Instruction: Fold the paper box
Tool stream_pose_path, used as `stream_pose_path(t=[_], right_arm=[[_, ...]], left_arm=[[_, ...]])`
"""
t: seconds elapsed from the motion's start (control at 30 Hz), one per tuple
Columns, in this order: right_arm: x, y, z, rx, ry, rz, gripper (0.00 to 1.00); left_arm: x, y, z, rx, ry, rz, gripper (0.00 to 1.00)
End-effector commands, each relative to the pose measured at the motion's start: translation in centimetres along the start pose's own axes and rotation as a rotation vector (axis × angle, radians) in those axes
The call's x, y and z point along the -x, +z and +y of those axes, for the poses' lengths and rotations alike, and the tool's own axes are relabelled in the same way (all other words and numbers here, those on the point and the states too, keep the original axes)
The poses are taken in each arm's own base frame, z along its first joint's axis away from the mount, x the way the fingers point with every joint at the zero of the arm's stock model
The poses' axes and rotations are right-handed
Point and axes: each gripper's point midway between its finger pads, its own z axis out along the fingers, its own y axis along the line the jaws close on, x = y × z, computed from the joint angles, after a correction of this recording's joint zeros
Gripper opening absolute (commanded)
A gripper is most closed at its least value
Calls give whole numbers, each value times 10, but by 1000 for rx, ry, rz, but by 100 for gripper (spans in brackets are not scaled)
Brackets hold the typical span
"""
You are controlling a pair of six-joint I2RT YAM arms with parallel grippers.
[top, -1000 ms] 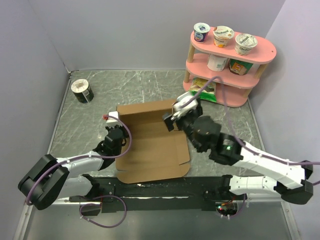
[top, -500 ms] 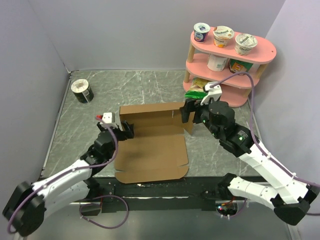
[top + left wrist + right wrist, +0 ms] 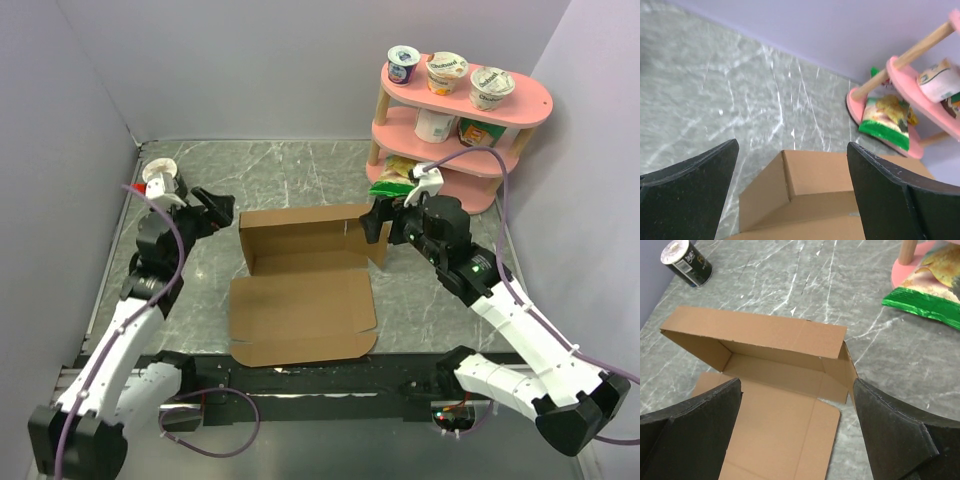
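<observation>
**Both grippers gape empty over the half-raised box**

The paper box (image 3: 300,270), matte brown cardboard, has its rear wall and side flaps upright and its front panel flat on veined grey stone. It lies beneath the right gripper (image 3: 796,384), which is spread wide, and ahead of the left gripper (image 3: 791,145), which has released the left wall and withdrawn. The pink shelf (image 3: 530,100) holds yogurt cups (image 3: 447,70).

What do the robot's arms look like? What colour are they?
Both arms, the left arm and right arm, have white shells with black joints. Each ends in two black, wedge-shaped fingers. A purple cable loops along each arm.
</observation>
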Motion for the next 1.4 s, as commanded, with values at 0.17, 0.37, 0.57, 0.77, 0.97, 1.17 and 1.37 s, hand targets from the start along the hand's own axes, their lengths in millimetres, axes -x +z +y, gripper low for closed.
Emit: stream_pose_path(t=[0.17, 0.37, 0.57, 0.77, 0.97, 1.17, 1.37], right_arm=[[7, 3, 0, 14, -36, -50, 98], [-1, 5, -4, 1, -41, -32, 98], [-4, 3, -7, -10, -41, -35, 98], [-7, 1, -11, -23, -43, -32, 98], [-7, -2, -15, -43, -48, -35, 98], [-4, -7, -17, -52, -44, -53, 98], [-7, -8, -19, -60, -40, -49, 98]], left_arm=[[-47, 16, -1, -83, -105, 210, 93], [-69, 17, 11, -76, -149, 238, 81], [-74, 20, 21, -55, -155, 234, 72], [-84, 18, 26, -58, -162, 244, 57], [-98, 14, 35, -38, -161, 270, 48], [-113, 9, 42, -26, -157, 303, 35], [-133, 0, 54, -4, -160, 340, 30]])
